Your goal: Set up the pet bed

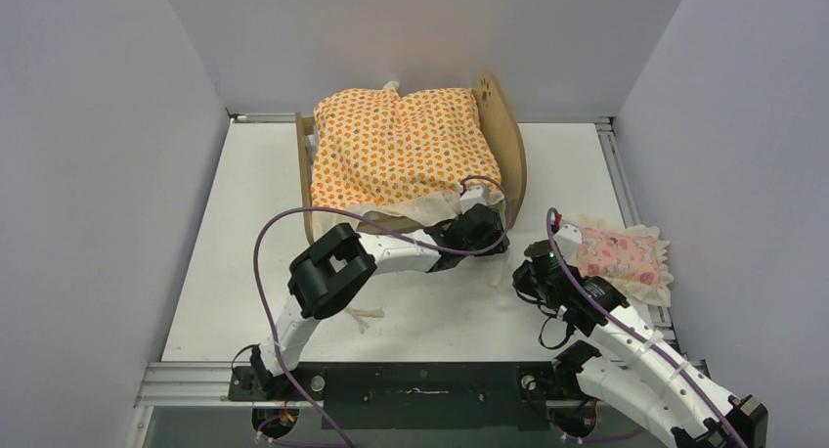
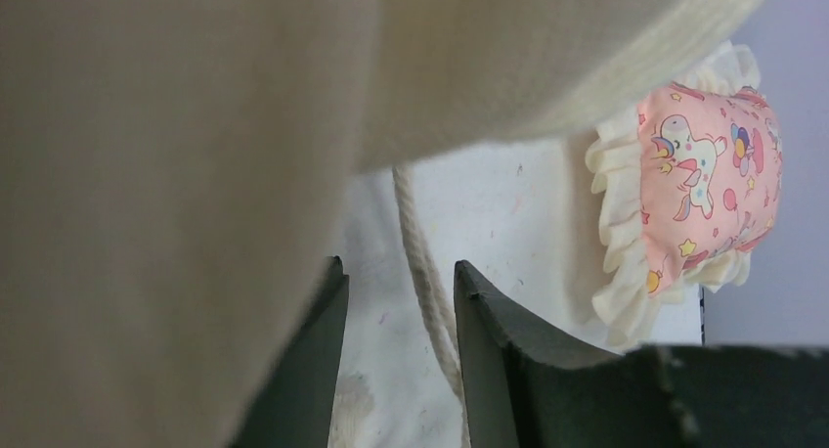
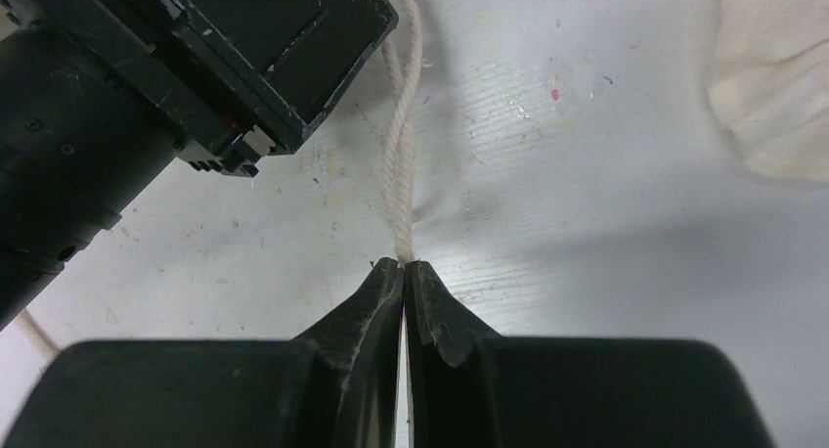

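Because the mattress (image 1: 401, 150) covers the pet bed (image 1: 512, 153), its base is hidden.

Wood, cloth, cord, plastic
Plywood bed (image 1: 508, 145) smooth, matt; mattress (image 1: 401, 145) and pillow (image 1: 616, 254) printed cloth; cord (image 3: 399, 164) twisted fibre; white surface (image 1: 254, 223) matt, scuffed; right claw (image 3: 403, 267) matt black plastic.

The pet bed (image 1: 506, 145) is light tan plywood, with a paw-print cutout in its arched headboard. On it, the mattress (image 1: 401, 145) is pale yellow, sprinkled all over with small orange shapes and edged by a plain cream ruffle. Right of the pet bed, the pillow (image 2: 709, 169) is pink, printed with a white unicorn, stars and balloons, inside a cream frill. The table (image 1: 235, 262) under the pet bed is white with faint coloured flecks. The cord (image 3: 399, 164) in front of the pet bed is off-white.
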You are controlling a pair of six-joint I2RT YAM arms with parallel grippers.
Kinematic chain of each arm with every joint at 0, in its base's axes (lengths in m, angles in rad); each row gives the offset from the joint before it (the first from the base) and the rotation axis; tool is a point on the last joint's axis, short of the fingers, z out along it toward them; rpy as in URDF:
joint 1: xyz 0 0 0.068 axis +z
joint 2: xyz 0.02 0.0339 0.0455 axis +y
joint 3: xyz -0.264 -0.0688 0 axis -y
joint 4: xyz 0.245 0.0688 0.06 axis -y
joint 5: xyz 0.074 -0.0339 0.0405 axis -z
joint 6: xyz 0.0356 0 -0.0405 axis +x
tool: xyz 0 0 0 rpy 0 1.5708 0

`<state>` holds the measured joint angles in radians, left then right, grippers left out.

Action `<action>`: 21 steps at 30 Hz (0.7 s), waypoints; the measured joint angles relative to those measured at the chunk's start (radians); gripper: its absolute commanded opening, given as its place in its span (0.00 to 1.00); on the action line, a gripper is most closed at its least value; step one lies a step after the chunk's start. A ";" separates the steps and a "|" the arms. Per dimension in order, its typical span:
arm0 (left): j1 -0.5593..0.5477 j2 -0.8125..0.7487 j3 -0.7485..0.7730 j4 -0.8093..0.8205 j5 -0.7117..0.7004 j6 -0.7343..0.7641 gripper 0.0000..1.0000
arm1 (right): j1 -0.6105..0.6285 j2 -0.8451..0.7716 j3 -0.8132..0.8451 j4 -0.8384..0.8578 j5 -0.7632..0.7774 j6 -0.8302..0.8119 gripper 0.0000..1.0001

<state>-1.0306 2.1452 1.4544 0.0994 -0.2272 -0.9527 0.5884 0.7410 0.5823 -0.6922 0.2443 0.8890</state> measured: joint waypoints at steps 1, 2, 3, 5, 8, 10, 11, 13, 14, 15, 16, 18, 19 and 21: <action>0.000 0.008 0.008 0.000 -0.001 -0.003 0.38 | 0.000 0.000 0.000 -0.001 0.000 0.000 0.05; 0.000 0.013 0.016 0.000 -0.002 -0.005 0.35 | 0.000 0.000 0.000 -0.002 0.000 -0.003 0.05; 0.000 0.018 0.019 0.001 -0.001 -0.006 0.32 | 0.000 0.000 0.000 -0.004 0.000 -0.004 0.05; 0.000 0.023 0.023 0.003 -0.001 -0.010 0.22 | -0.001 0.000 0.000 -0.006 0.000 -0.008 0.05; 0.000 0.033 0.024 0.009 0.004 -0.011 0.01 | -0.004 0.001 0.000 -0.006 0.000 -0.015 0.05; 0.000 0.037 0.024 0.012 0.010 -0.013 0.00 | -0.006 0.005 0.000 -0.006 0.000 -0.019 0.05; 0.000 0.038 0.024 0.018 0.014 -0.012 0.00 | -0.007 0.010 0.000 -0.006 0.000 -0.022 0.05; 0.000 0.038 0.020 0.039 0.022 -0.011 0.00 | -0.009 0.018 0.001 -0.006 0.000 -0.029 0.05; 0.000 0.038 0.014 0.058 0.026 -0.011 0.00 | -0.011 0.025 0.001 -0.006 0.000 -0.034 0.05; 0.000 0.038 0.005 0.077 0.026 -0.011 0.00 | -0.015 0.033 0.002 -0.006 0.000 -0.038 0.05; 0.000 0.038 -0.007 0.095 0.029 -0.011 0.00 | -0.020 0.041 0.003 -0.008 0.000 -0.040 0.05; 0.003 0.037 -0.040 0.134 0.031 -0.011 0.00 | -0.034 0.059 0.009 -0.016 0.001 -0.041 0.05; 0.003 0.035 -0.060 0.151 0.032 -0.011 0.00 | -0.041 0.065 0.012 -0.018 0.002 -0.041 0.06; 0.003 0.031 -0.100 0.181 0.034 -0.010 0.00 | -0.067 0.079 0.022 -0.018 0.001 -0.040 0.07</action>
<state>-1.0275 2.1761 1.3544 0.2802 -0.1936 -0.9627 0.5213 0.8196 0.6041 -0.7101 0.2451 0.8494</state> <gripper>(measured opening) 0.013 0.059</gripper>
